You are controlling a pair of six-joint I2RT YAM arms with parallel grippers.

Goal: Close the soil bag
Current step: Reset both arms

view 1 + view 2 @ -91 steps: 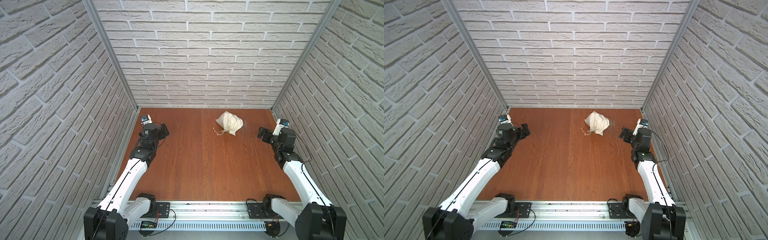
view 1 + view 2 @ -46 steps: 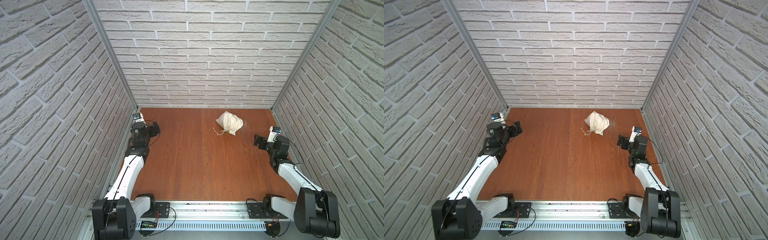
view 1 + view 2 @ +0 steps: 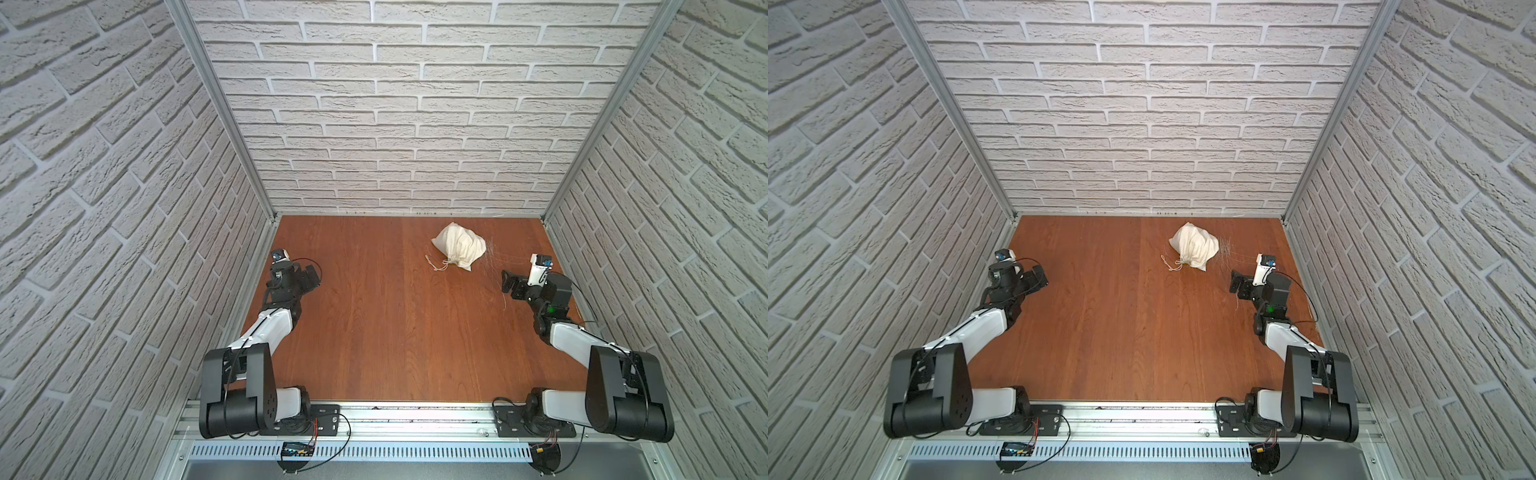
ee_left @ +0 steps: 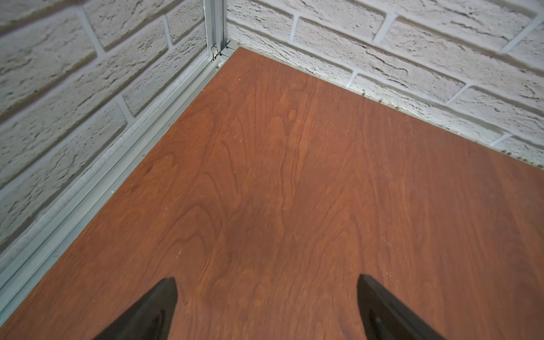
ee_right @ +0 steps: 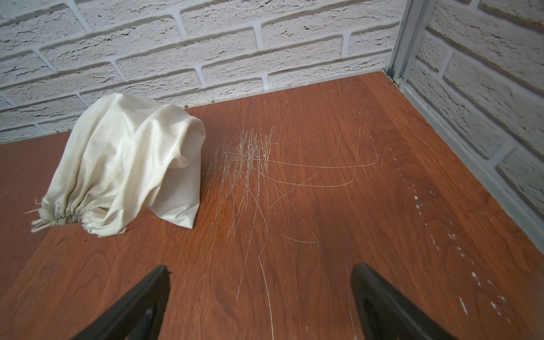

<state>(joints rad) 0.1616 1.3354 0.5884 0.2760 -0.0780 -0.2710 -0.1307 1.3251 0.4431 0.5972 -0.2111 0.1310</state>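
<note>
The soil bag (image 3: pixel 459 247) (image 3: pixel 1196 247) is a cream cloth sack lying on the wooden table near the back wall, right of centre. Its gathered hem (image 5: pixel 63 213) is puckered together, and a thin beige cord (image 3: pixel 435 266) trails from it onto the wood. My right gripper (image 3: pixel 508 282) (image 3: pixel 1237 283) (image 5: pixel 260 270) stands open over bare, scratched wood, a short way in front of and to the right of the bag, touching nothing. My left gripper (image 3: pixel 311 277) (image 3: pixel 1039 279) (image 4: pixel 266 282) is open and empty near the left wall, far from the bag.
White brick walls enclose the table (image 3: pixel 395 332) on three sides, with metal corner posts (image 4: pixel 216 26) (image 5: pixel 407 38). Pale scratches (image 5: pixel 247 159) mark the wood beside the bag. A metal rail (image 3: pixel 415 417) with both arm bases runs along the front.
Both arms have folded back toward their bases, drawing the grippers slightly toward the table's front edge. Both grippers stayed open. The bag has not moved.
</note>
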